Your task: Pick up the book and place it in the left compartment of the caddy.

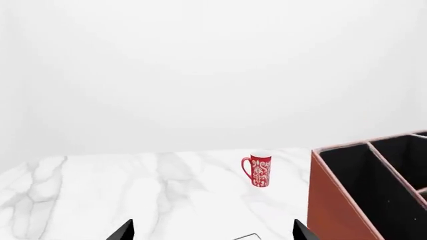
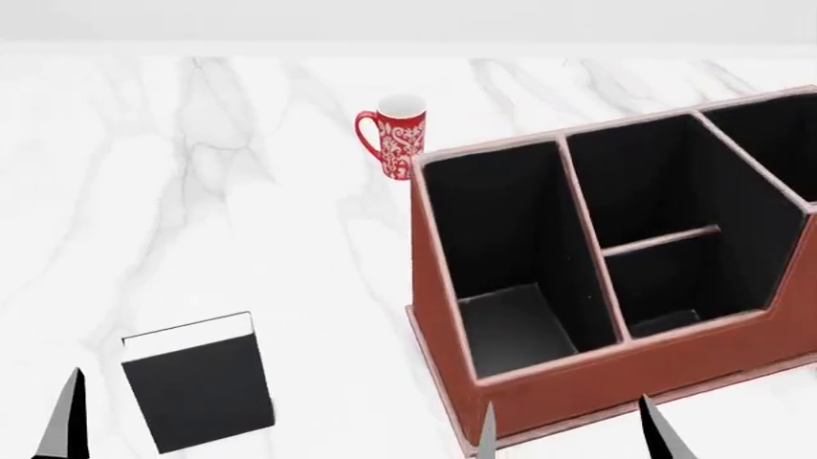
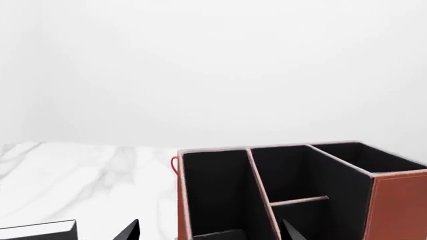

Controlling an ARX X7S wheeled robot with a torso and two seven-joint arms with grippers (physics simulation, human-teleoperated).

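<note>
Only the head view shows the whole book (image 2: 198,382), standing upright near the table's (image 2: 191,172) front edge; both wrist views crop it. The mug (image 2: 393,134) hides behind the caddy (image 2: 587,382) in the right wrist view. Left gripper (image 1: 212,231) and right gripper (image 3: 208,230) fingers are spread wide, holding nothing.

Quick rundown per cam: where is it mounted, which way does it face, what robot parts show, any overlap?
Head: on the robot's head, looking down at book, mug, caddy; fingertips at the frame bottom.
Left wrist: near the left gripper, facing across the table toward the mug; jaws apart.
Right wrist: near the right gripper, facing into the caddy; jaws apart.
Shared: caddy shows in all three.
</note>
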